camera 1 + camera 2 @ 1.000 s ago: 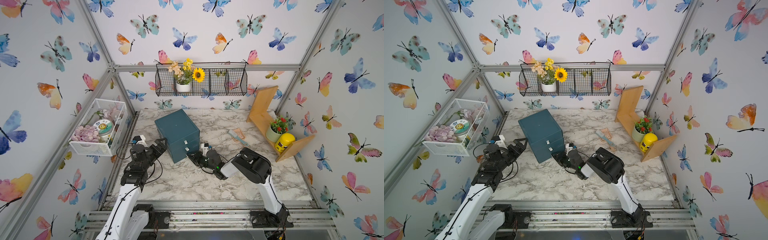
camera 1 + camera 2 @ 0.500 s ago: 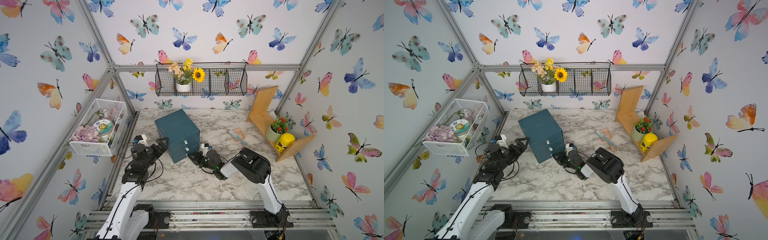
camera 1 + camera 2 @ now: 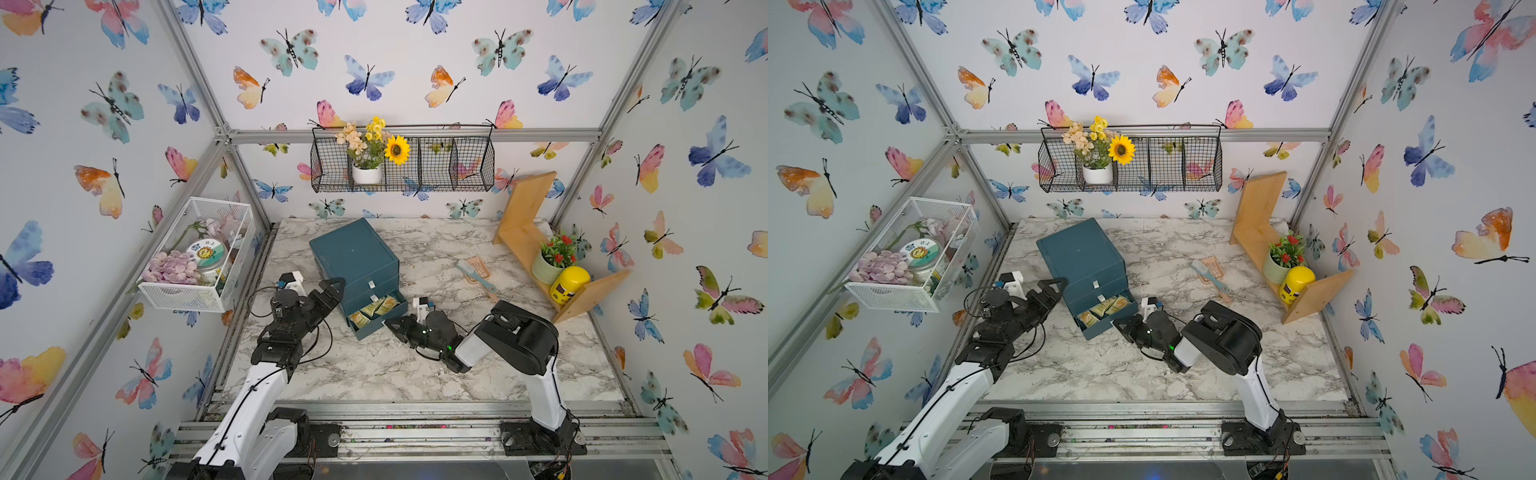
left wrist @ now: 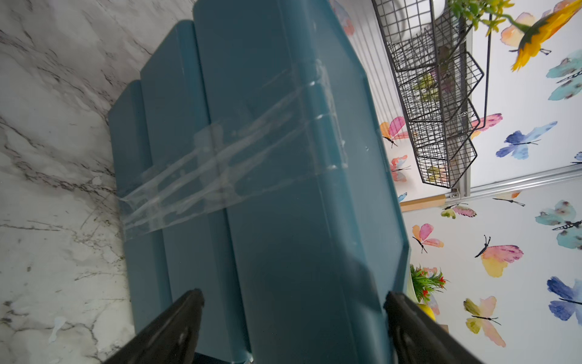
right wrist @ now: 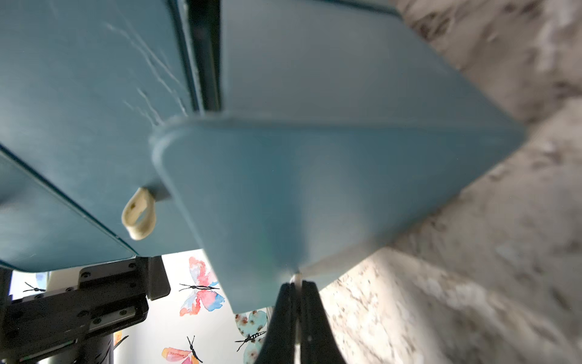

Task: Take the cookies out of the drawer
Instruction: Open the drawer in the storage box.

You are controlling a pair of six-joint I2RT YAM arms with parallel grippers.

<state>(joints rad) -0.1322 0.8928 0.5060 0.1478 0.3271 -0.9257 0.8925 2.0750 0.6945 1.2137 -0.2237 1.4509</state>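
1. Right gripper [image 5: 296, 285]: jaws clenched on the pale pull tab [image 5: 295, 278] at the front of the teal plastic bottom drawer [image 3: 376, 326]. Only a sliver of the tab shows between the tips.
2. Left gripper [image 4: 293, 296]: released, jaws spread wide at the side of the teal plastic 3-drawer cabinet [image 3: 353, 253], near its front corner. I cannot tell whether either finger touches it.
3. The drawer stands pulled out over the grey-veined marble tabletop [image 3: 374, 374].
4. The cookies [image 3: 372, 308]: at least 3 flat yellow-and-green film packets lie side by side inside the open drawer.
5. Handling, as I judge it: light and thin, with slick film over brittle contents. I would pinch 1 packet across its short width or by a crimped end. Apply light force, because a hard squeeze risks crushing.
6. The drawer walls block a side approach, so I would descend from above.
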